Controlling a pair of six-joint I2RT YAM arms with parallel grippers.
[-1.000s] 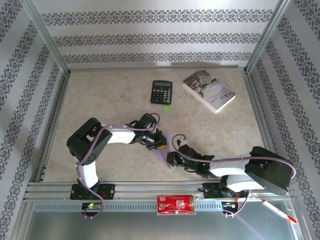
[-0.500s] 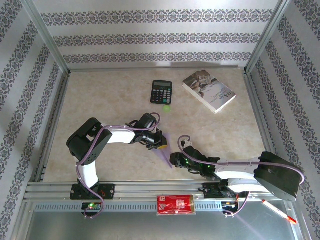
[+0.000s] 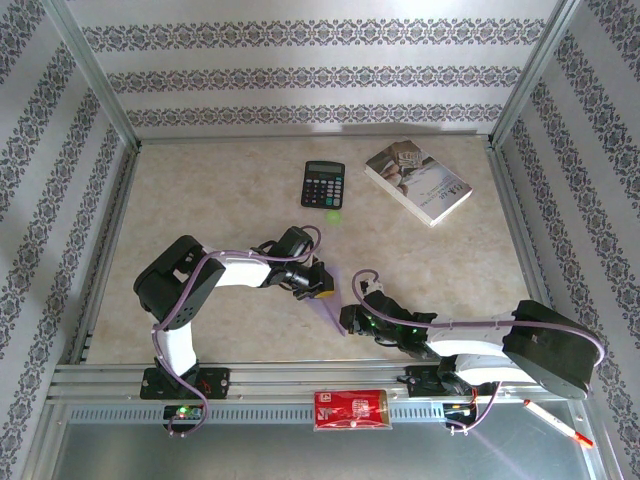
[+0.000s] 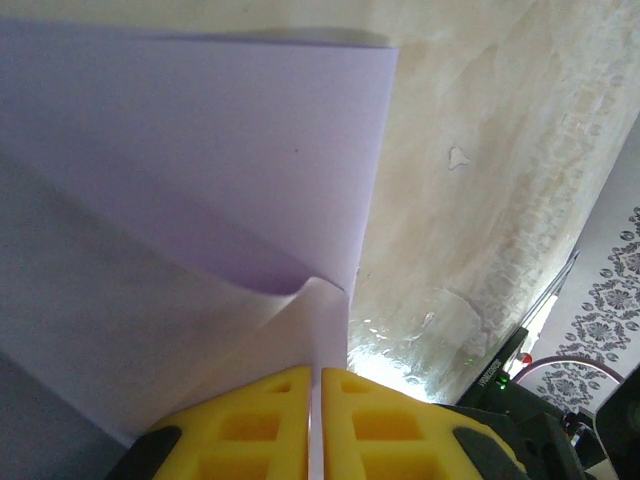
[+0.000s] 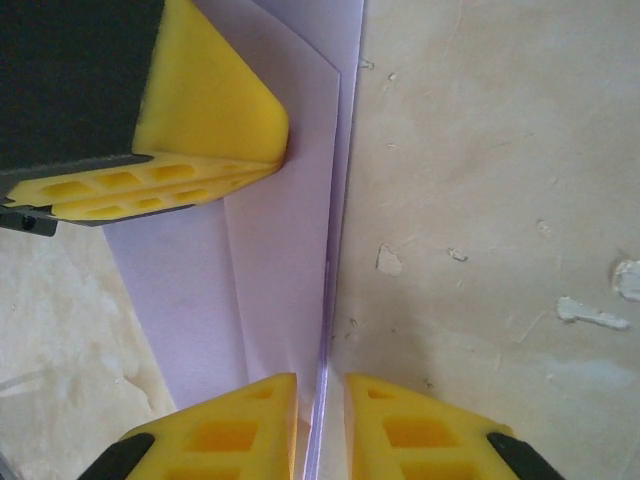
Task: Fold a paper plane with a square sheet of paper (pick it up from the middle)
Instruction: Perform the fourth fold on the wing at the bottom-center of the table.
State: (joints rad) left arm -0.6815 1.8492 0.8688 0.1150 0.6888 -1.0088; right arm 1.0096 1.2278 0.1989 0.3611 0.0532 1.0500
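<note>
Square sheet of paper [image 4: 200, 150]: thin lilac, matt, smooth, several folds. Left gripper [image 4: 315, 378] and right gripper [image 5: 320, 385]: yellow moulded plastic pads, matt, open-celled. Table [image 5: 480, 200]: beige marbled top, faint sheen, chipped and scuffed. Frame rails [image 3: 300, 378]: brushed metal. Calculator [image 3: 323, 184]: black plastic. Book [image 3: 418, 181]: printed paper cover. Walls [image 3: 300, 80]: patterned wallpaper, matt.

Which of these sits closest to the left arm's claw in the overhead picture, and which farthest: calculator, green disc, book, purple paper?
Measured from the left gripper in the top view:
1. lilac paper, pinched in its fingers at the table's near middle.
2. green disc, farther back on the table.
3. calculator, just behind the disc.
4. book, at the back right.
</note>
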